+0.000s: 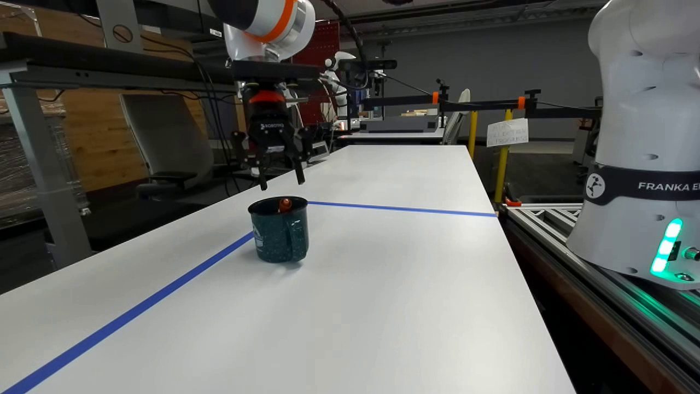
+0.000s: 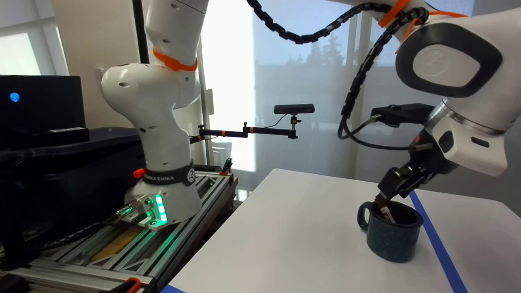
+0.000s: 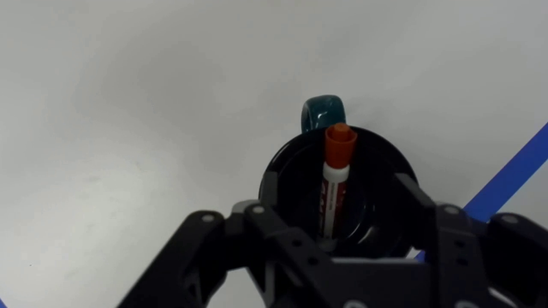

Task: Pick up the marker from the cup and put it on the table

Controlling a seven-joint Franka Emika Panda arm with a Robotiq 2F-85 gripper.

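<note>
The dark teal cup (image 1: 272, 238) stands upright on the white table (image 1: 394, 284); it also shows in an exterior view (image 2: 392, 241) and in the wrist view (image 3: 324, 111). The marker (image 3: 335, 188) leans inside the cup, its orange-red cap end up at the rim by the handle, its lower end down in the cup. The cap shows in an exterior view (image 1: 285, 205), and part of the white and red body in an exterior view (image 2: 386, 213). My gripper (image 1: 282, 183) is open above the cup. In the wrist view its fingers stand apart on either side of the marker, not touching it.
Blue tape lines (image 1: 164, 295) run along and across the table near the cup. The robot's base (image 1: 640, 219) stands beside the table on a metal frame. A camera on a bar (image 2: 294, 109) and a grey chair (image 1: 164, 137) are off the table.
</note>
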